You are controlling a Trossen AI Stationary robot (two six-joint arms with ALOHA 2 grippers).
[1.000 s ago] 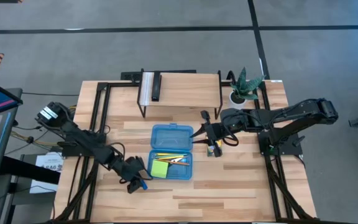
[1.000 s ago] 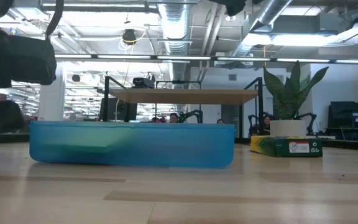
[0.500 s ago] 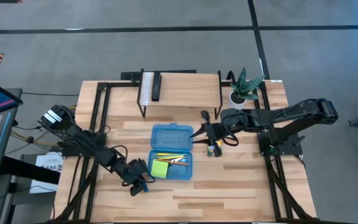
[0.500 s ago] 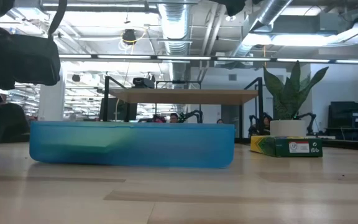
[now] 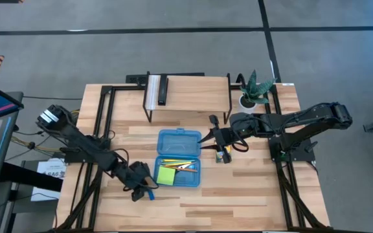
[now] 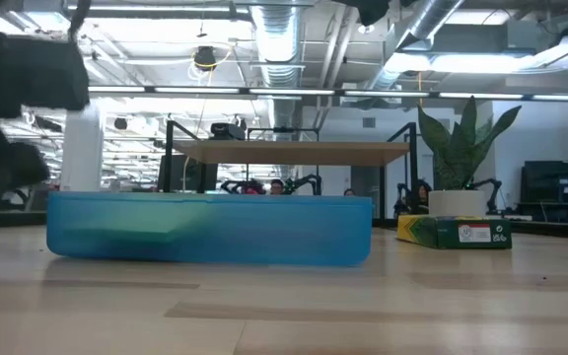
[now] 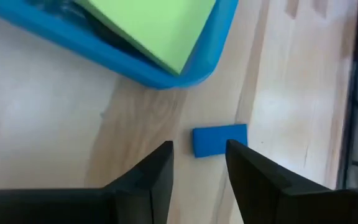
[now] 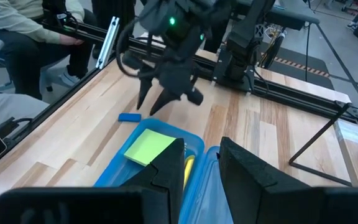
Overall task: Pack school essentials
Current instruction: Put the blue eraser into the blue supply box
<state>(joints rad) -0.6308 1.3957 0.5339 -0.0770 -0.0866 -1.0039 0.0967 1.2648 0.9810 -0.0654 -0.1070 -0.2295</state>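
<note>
A small blue eraser [image 7: 219,140] lies flat on the wood just off the blue case's near left corner [image 5: 151,193]. My left gripper [image 7: 199,152] is open above the table, its fingertips just short of the eraser and touching nothing. The open blue case [image 5: 179,158] holds the lime-green sticky-note pad [image 5: 167,175], the yellow and orange pencils [image 5: 173,162] and the scissors [image 5: 188,166]. The yellow-green crayon box [image 5: 223,155] lies on the table right of the case. My right gripper [image 5: 207,138] hovers open by the case's right side, beside the crayon box.
A wooden riser shelf [image 5: 188,87] stands behind the case at the far side. The potted plant [image 5: 254,90] sits in the far right corner. Black frame rails [image 5: 105,129] run along both table sides. Bare wood lies near the case [image 5: 225,200]. People sit beyond the table [image 8: 17,25].
My left gripper dipped toward the table next to the eraser, then drew back up and slightly toward the left edge. The eraser stayed on the wood. My right arm kept still.
</note>
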